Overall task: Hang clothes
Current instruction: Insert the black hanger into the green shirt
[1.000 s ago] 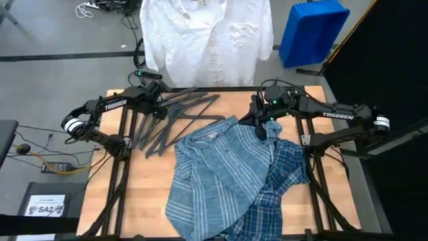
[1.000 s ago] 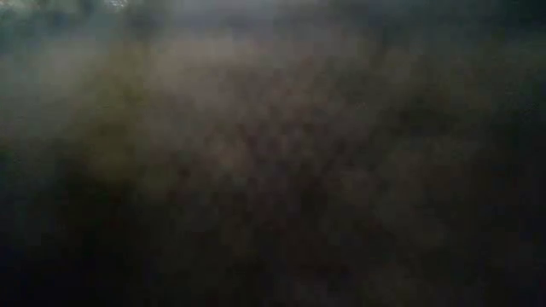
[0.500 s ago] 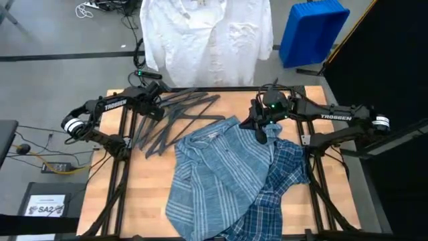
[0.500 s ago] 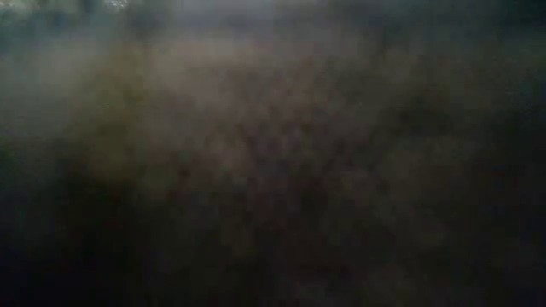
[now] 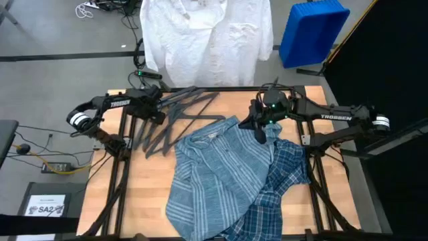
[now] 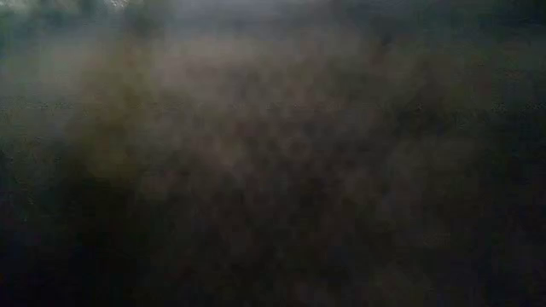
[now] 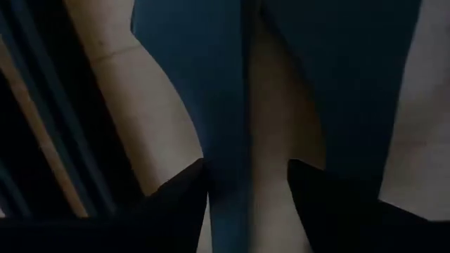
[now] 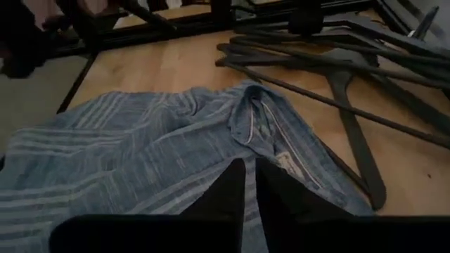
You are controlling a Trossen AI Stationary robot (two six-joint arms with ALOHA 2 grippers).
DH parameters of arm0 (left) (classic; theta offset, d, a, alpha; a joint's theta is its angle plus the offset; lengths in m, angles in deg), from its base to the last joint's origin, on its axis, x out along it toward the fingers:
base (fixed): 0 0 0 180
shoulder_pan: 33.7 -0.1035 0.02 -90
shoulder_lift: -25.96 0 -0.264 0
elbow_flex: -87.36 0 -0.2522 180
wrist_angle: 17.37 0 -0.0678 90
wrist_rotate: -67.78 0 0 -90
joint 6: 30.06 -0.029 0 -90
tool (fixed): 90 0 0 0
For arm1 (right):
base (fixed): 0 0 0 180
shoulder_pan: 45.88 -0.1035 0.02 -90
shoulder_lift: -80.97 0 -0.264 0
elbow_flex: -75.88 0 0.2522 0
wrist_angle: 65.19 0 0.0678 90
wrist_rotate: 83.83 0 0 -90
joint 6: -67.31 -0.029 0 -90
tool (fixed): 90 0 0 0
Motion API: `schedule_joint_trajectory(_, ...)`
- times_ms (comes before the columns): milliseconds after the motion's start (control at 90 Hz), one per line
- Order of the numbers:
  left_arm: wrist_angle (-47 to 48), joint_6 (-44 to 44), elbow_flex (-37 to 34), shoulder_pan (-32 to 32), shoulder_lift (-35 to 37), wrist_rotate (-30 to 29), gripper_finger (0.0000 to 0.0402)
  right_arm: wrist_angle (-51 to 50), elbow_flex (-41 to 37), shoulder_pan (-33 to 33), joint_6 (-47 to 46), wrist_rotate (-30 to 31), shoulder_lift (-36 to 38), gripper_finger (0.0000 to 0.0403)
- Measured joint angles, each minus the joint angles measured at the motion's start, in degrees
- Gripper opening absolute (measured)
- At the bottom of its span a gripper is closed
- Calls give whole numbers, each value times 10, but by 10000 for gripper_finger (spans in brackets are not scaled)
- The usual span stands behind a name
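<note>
A white shirt (image 5: 207,40) hangs beyond the table's far edge. A blue-grey striped shirt (image 5: 214,174) lies spread on the table, partly over a plaid shirt (image 5: 284,181). Dark hangers (image 5: 177,120) lie in a pile at the far left. My left gripper (image 5: 160,110) is low over that pile and open. Its fingers stand on either side of one hanger bar (image 7: 225,105); whether they touch it I cannot tell. My right gripper (image 5: 261,134) is shut just above the striped shirt's far right edge, near its collar (image 8: 264,119).
A blue bin (image 5: 313,30) stands on the floor beyond the far right corner. Bare wood (image 5: 147,194) shows along the table's left side. The low view is dark and blurred and shows nothing clearly.
My left gripper has moved a little toward the table's right, farther over the hanger pile, and the hangers under it have shifted slightly. My right gripper has stayed about where it was over the striped shirt.
</note>
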Motion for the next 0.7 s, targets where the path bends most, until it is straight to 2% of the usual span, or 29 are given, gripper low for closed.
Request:
schedule_joint_trajectory(78, -6, -10, -1, 0, -5, 7, 133, 0, 0, -5, -6, 0, 0, 8)
schedule_joint_trajectory(222, -10, -39, -1, 0, -3, 12, 57, 9, 0, -20, -17, -15, 2, 2)
schedule_joint_trajectory(478, 21, -46, 6, 10, 39, -6, 56, 47, 0, -38, -18, -32, 27, 7)
schedule_joint_trajectory(700, 88, -22, 50, 69, 123, -36, 56, 102, 0, -25, -4, -14, 65, 5)
